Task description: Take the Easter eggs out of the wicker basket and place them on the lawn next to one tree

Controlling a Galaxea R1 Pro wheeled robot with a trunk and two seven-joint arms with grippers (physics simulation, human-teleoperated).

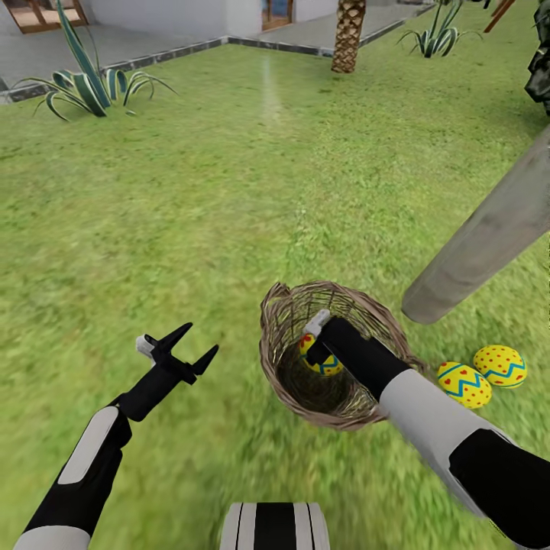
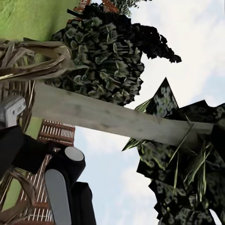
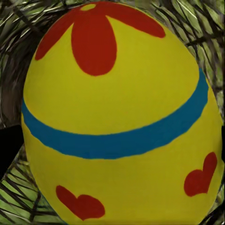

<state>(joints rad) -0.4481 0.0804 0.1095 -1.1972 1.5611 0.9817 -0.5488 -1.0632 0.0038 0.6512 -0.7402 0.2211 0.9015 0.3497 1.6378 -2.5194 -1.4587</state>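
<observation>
Bright green lawn (image 1: pixel 252 176) all round, left end effector (image 1: pixel 186 349) idle at eight o'clock, fingers spread, and the right end effector (image 1: pixel 319 345) is down inside the wicker basket (image 1: pixel 286 305) around the last egg (image 3: pixel 117 117), grip unclear, so squeeze across its waist since its long axis runs flower-end up, then lift straight clear toward the two eggs (image 1: pixel 481 376) at three o'clock by the tree (image 1: pixel 489 229).

Head camera looks down on the wicker basket (image 1: pixel 336 367); right wrist camera peers closely inside it.
</observation>
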